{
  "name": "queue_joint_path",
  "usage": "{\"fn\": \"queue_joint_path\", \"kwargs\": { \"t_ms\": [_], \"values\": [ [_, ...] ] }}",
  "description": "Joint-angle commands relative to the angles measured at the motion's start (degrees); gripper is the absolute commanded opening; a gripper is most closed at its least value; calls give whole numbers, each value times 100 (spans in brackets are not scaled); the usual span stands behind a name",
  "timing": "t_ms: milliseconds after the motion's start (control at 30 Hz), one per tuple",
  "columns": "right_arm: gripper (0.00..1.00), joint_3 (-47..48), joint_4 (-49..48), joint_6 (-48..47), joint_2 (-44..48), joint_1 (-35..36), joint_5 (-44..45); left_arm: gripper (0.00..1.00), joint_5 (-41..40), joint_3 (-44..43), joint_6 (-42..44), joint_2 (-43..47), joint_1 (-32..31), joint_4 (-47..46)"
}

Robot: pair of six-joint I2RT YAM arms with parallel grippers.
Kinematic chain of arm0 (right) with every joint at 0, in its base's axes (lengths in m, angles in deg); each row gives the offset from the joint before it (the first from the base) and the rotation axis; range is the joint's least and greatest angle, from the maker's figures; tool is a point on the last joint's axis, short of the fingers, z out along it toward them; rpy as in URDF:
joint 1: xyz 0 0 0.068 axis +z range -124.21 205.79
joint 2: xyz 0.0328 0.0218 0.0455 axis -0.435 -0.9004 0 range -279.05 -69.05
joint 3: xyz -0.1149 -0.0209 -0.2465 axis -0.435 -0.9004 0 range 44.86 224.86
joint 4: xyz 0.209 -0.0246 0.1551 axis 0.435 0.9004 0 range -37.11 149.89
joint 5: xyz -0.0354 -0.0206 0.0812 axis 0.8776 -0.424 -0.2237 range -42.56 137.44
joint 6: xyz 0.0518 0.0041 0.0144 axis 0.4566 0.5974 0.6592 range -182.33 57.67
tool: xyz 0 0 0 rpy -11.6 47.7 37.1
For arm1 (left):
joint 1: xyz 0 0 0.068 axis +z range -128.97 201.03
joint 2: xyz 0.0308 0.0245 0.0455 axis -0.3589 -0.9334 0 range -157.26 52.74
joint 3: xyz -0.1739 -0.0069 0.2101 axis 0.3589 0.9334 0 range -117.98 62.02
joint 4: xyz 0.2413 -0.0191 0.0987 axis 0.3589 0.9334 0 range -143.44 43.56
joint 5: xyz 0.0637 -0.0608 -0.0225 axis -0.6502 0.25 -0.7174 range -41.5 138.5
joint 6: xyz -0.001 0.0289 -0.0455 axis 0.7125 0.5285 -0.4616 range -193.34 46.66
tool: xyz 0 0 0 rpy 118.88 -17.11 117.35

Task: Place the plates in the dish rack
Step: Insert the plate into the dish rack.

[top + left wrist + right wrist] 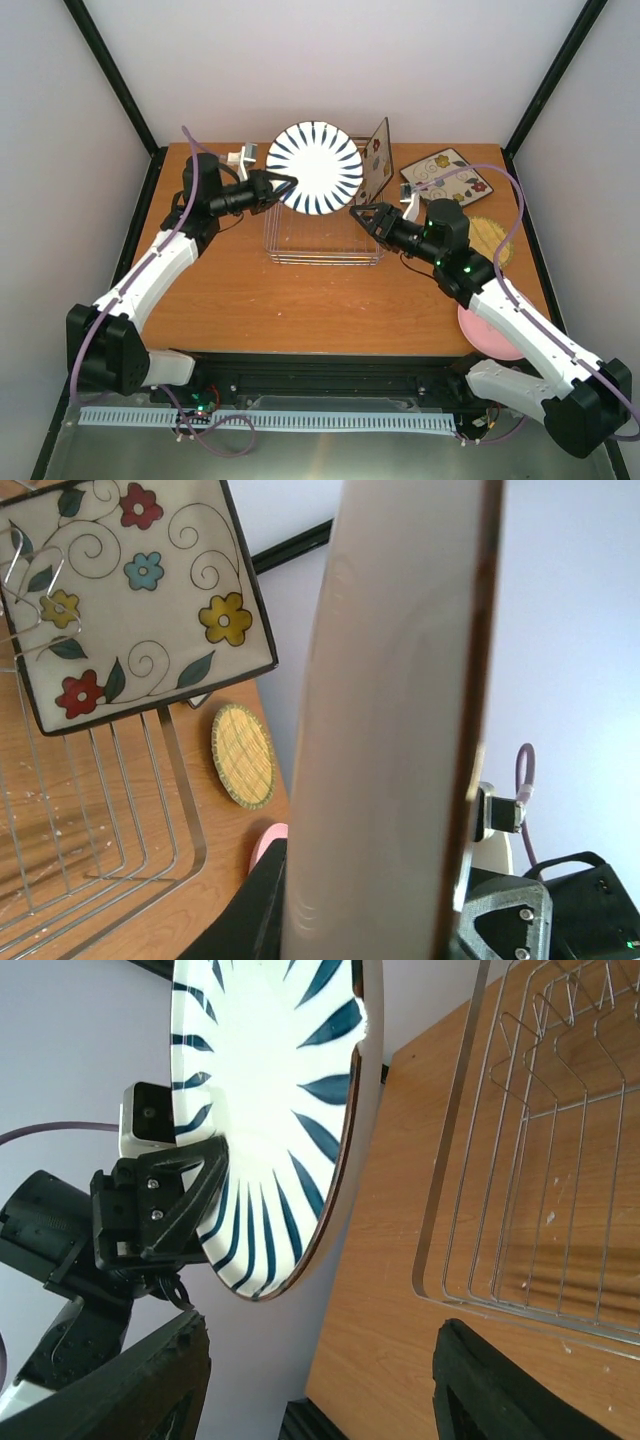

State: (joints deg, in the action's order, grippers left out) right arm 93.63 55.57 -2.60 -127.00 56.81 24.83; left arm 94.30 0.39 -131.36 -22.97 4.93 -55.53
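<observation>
My left gripper [283, 183] is shut on the left rim of the blue-and-white striped plate [315, 168] and holds it upright above the back of the wire dish rack [325, 250]. In the left wrist view the plate's pale back [390, 730] fills the middle between my fingers. A square floral plate [377, 158] stands upright at the rack's right end and also shows in the left wrist view [130, 600]. My right gripper [360, 213] is open and empty by the rack's right side. Its wrist view shows the striped plate [270, 1110] and the rack [540, 1160].
A second floral plate [450, 178] lies flat at the back right. The tan woven plate [492, 238] and the pink plate [490, 332] lie on the right, partly under my right arm. White walls and black frame posts enclose the table.
</observation>
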Motion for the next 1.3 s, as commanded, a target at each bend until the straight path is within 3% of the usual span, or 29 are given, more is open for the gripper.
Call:
{"fn": "queue_joint_path", "kwargs": {
  "t_ms": [0, 500, 667, 833, 1133, 1267],
  "values": [
    [61, 132, -463, -245, -230, 78, 153, 1, 328, -231, -340, 85, 28, -1020],
    [59, 458, -986, -391, -850, 79, 74, 1, 569, -18, -458, 162, 28, -719],
    [37, 542, -1126, -335, -1058, 79, 4, 1, 576, 273, -547, 274, 28, -788],
    [24, 619, -1240, -266, -1219, 84, -64, 1, 623, 294, -606, 197, 32, -900],
    [28, 661, -1442, -219, -1413, 88, -51, 1, 769, 439, -974, 117, 28, -1260],
    [25, 725, -1462, -233, -1482, 88, -41, 1, 806, 494, -1070, 78, 28, -1347]
  ]
}}
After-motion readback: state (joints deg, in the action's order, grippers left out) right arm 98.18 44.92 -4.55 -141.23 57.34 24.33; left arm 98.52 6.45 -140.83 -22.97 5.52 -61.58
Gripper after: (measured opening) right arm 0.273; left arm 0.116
